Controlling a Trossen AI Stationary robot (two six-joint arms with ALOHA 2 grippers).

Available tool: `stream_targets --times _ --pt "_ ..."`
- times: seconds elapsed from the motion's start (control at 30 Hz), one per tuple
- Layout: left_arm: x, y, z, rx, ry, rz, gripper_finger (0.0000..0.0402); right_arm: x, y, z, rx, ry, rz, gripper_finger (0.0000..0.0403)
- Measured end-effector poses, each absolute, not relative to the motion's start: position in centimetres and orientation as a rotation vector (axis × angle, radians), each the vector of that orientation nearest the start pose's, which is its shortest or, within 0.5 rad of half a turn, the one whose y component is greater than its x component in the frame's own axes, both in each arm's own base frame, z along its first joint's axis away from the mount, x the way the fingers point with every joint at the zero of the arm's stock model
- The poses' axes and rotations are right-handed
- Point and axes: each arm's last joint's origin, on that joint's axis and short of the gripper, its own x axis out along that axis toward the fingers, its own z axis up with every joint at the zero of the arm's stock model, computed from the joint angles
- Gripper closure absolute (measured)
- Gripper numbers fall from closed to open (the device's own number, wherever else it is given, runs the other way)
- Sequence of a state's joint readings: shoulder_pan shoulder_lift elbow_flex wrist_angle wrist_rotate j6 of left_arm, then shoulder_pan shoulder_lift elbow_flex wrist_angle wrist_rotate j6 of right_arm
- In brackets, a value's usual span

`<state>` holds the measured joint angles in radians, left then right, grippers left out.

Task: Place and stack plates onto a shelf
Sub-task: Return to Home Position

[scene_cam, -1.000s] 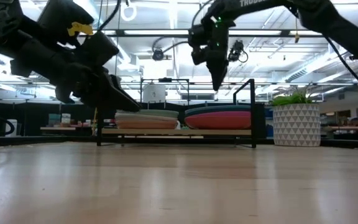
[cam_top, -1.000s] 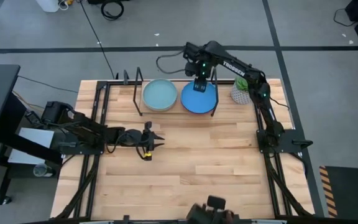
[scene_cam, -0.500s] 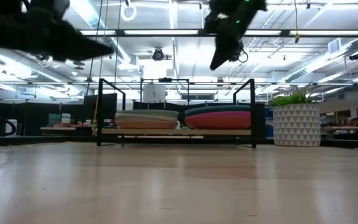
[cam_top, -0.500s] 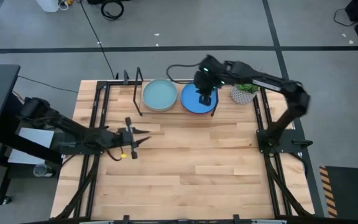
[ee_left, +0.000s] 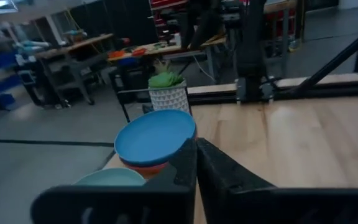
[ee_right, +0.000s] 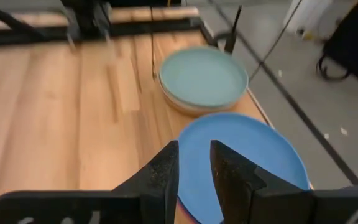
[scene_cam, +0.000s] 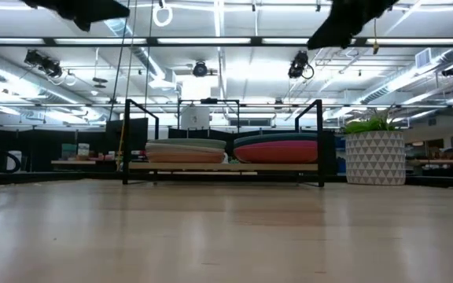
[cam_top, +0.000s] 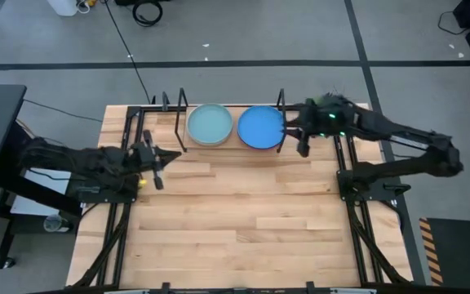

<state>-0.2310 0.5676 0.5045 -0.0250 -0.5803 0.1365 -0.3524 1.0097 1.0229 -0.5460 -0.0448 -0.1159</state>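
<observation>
- High view is showing us the shelf [cam_top: 181, 129] sitting at the middle of the table's [cam_top: 243, 220] far edge, with two plate stacks lying abreast in it.
- We are seeing the light blue plate [cam_top: 210, 125] topping the stack nearer the table's left edge. The bright blue plate [cam_top: 260, 127] is topping the other, their rims just beside each other.
- From the low view we are making out a magenta plate [scene_cam: 278, 152] lower in the bright blue plate's stack.
- The left gripper [cam_top: 158, 158] is hovering near the table's left edge, off the shelf's left end, its fingers pressing together on nothing.
- The right gripper [cam_top: 299, 140] is hovering just beside the shelf's right end, its fingers keeping a narrow gap and gripping nothing.
- A potted plant [scene_cam: 375, 153] is standing by the table's far right corner.
</observation>
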Motion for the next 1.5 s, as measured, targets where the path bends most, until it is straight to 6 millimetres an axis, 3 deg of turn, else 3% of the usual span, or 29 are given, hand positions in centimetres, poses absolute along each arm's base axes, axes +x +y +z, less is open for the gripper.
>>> stream_targets --times 0.17,0.33,0.6,1.0,1.5 --pt "12.1 -1.4 29.2 0.13 0.071 0.278 0.0395 16.1 -5.1 33.1 -0.023 0.384 -0.265 0.0305" --pt "10.9 -1.4 27.9 0.119 0.048 0.257 0.0392 13.4 -3.9 31.1 -0.03 0.29 -0.313 0.0305" --pt "8.8 -0.8 26.0 0.047 0.012 0.257 0.0392 10.8 -2.8 29.9 -0.001 0.2 -0.294 0.0305" --pt "7.6 -0.5 22.4 -0.003 -0.084 0.274 0.0392 10.0 -2.6 24.7 0.04 0.169 -0.321 0.0305" --pt "9.1 -0.8 18.7 -0.018 -0.136 0.293 0.0392 10.1 -2.7 18.1 -0.004 0.057 -0.322 0.0305"
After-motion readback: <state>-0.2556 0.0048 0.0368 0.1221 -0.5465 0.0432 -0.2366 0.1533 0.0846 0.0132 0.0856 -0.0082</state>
